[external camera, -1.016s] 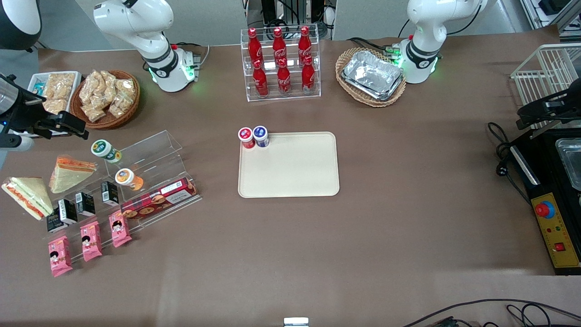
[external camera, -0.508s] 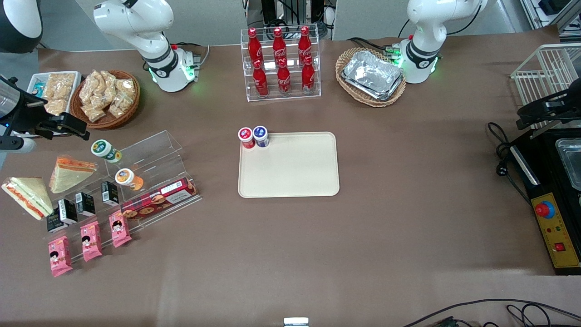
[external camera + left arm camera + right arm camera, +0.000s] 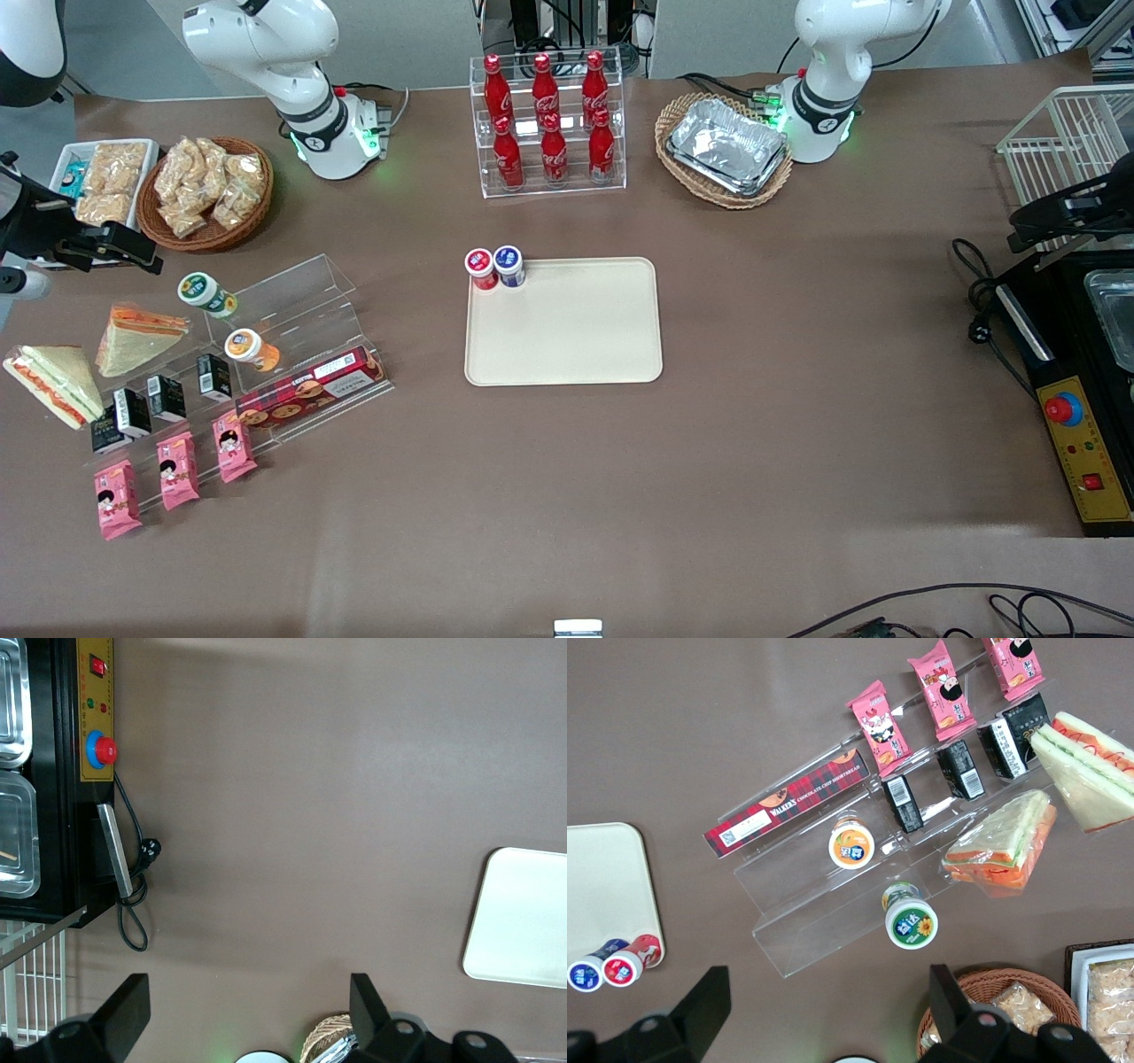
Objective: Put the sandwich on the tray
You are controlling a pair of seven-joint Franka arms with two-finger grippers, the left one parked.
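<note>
The sandwich [image 3: 53, 383] [image 3: 1090, 771], a clear-wrapped white-bread wedge with a red and green filling stripe, lies at the working arm's end of the table beside the clear display stand. The cream tray [image 3: 576, 328] [image 3: 602, 886] [image 3: 523, 921] lies flat at the table's middle, with two small cups at one corner. My gripper [image 3: 120, 244] [image 3: 828, 985] hovers open and empty, high above the table. It is farther from the front camera than the sandwich, near the wicker snack basket.
A tan-bread wedge [image 3: 137, 337] lies beside the sandwich. The clear stand [image 3: 266, 346] holds cups, black cartons, a biscuit box and pink packets. A snack basket [image 3: 208, 190], a cola rack [image 3: 549, 124] and a foil-tray basket [image 3: 726, 151] line the back.
My gripper has drifted a little toward the working arm's end of the table. Nothing on the table has moved.
</note>
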